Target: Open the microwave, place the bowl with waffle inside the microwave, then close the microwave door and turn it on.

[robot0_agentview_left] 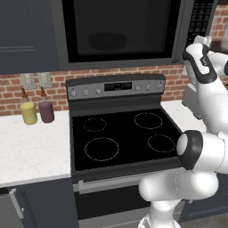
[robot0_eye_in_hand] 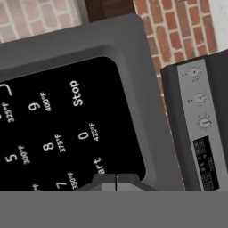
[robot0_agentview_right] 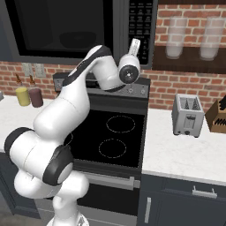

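Gripper (robot0_eye_in_hand: 116, 179) fingers together (nothing held), at microwave (robot0_agentview_left: 120, 31) button panel (robot0_eye_in_hand: 58, 129); bowl (robot0_agentview_left: 108, 41) inside.

White robot arm (robot0_agentview_right: 79, 95) reaches up, its gripper (robot0_agentview_right: 135, 45) at the black button panel (robot0_agentview_right: 140, 26) of the dark grey microwave (robot0_agentview_right: 79, 31); silver toaster (robot0_agentview_right: 187, 114) right, black stovetop (robot0_agentview_right: 112, 132) below.

Matt grey microwave (robot0_agentview_left: 62, 44), seemingly glossy glass

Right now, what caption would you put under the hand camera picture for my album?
Shut gripper right up against the microwave black button panel, by the start key, the stove's knobs beside it.
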